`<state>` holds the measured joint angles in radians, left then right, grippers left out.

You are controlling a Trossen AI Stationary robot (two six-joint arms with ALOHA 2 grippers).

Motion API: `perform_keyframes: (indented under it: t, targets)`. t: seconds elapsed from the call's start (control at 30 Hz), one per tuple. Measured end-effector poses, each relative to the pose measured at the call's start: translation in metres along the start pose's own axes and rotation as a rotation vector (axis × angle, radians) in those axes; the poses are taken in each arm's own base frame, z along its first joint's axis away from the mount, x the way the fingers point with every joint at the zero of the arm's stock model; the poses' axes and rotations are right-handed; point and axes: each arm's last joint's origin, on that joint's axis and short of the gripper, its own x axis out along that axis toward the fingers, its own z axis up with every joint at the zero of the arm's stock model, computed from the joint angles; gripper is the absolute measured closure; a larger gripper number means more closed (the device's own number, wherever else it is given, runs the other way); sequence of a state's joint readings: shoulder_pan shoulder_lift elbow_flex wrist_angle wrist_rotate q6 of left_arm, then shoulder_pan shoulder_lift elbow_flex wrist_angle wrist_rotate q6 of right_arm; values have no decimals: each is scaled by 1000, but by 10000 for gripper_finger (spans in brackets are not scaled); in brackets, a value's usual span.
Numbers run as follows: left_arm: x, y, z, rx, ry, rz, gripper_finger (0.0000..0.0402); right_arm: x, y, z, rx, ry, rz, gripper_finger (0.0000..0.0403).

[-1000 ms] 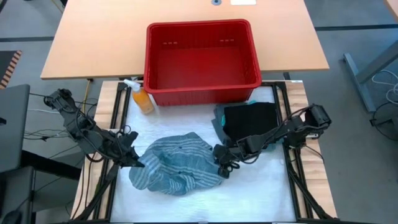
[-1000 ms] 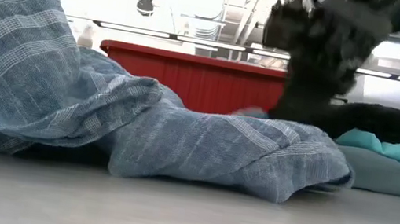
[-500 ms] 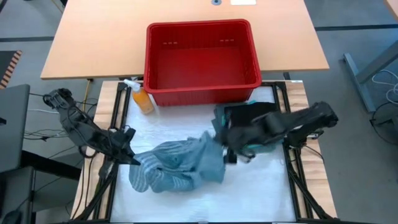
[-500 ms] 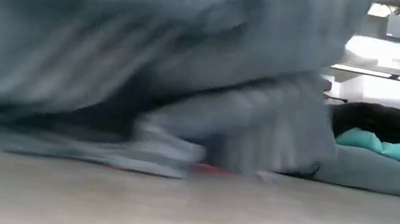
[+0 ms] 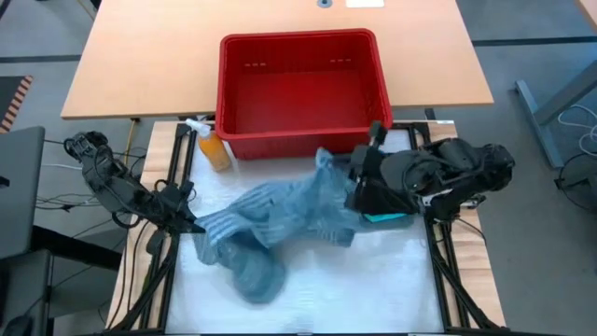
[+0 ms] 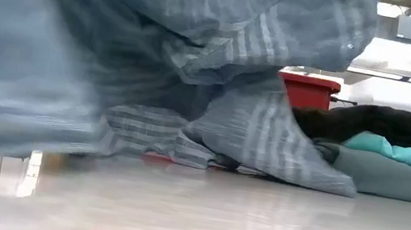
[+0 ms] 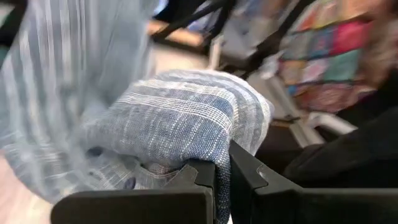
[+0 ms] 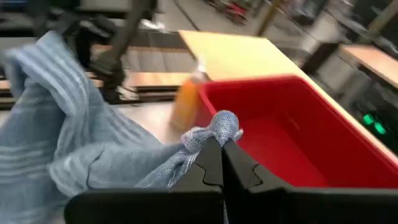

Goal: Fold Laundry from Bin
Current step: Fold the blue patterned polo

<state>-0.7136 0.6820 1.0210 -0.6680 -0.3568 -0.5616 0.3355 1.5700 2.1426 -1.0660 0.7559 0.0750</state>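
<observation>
The mottled blue-grey striped garment [image 5: 280,219] is stretched between my two grippers over the white mat, and it fills most of the low view [image 6: 157,59]. My left gripper [image 5: 191,226] is shut on its left end. My right gripper [image 5: 328,166] is shut on its right end, raised near the red bin [image 5: 303,89]. A black garment [image 6: 383,125] lies on a turquoise one [image 6: 404,153] and a grey-green one [image 6: 392,176] at the mat's right, partly under my right arm. My left gripper pinches a bunched fold of the garment [image 7: 214,155] between its two fingers, coming from the table's left; several layers bulge past the fingertips. My right gripper pinches a small bunched tip of the garment [image 8: 214,134] between its two fingers, lifted above the mat; the cloth hangs away below it toward the left gripper.
An orange spray bottle [image 5: 213,147] stands at the bin's near left corner. The bin sits at the far edge of the mat, on a wooden table [image 5: 140,65]. Black frame rails [image 5: 177,168] run along both sides of the mat.
My right gripper has taken hold of the garment's right edge and gone up and toward the far edge, near the bin. The garment, a crumpled heap before, is now lifted and drawn out between both grippers. My left gripper has shifted slightly toward the left edge.
</observation>
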Motion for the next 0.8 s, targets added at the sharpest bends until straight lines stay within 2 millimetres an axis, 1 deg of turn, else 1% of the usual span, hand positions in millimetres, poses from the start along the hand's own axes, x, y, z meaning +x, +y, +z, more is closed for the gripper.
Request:
perform_keyframes:
  t: [0.07, 0.13, 0.23, 0.3, 0.37, 0.43, 0.53, 0.6, 0.67, 0.8]
  targets:
    - [-4, 8, -8, -34, 65, 76, 401, 2, -3, -3, 38, 28, -41, 386]
    - [-7, 15, -18, -81, 146, 159, 401, 6, -2, -12, 85, 91, -49, 386]
    - [-8, 26, -35, -152, 261, 281, 401, 18, 9, -37, 111, 254, -33, 386]
    - [-6, 32, -45, -192, 314, 347, 401, 28, 19, -58, 116, 365, -46, 386]
    - [-3, 36, -55, -221, 369, 382, 401, 38, 36, -82, 131, 463, -27, 386]
    - [5, 38, -65, -249, 415, 384, 401, 44, 57, -107, 138, 556, 18, 386]
    - [24, 39, -88, -300, 515, 328, 401, 45, 95, -145, 164, 667, 156, 386]
    - [41, 39, -106, -340, 584, 253, 401, 39, 120, -169, 186, 710, 242, 386]
    - [59, 39, -126, -378, 652, 155, 401, 31, 141, -191, 235, 732, 293, 385]
    - [88, 43, -169, -453, 736, -2, 401, 15, 173, -233, 366, 759, 380, 384]
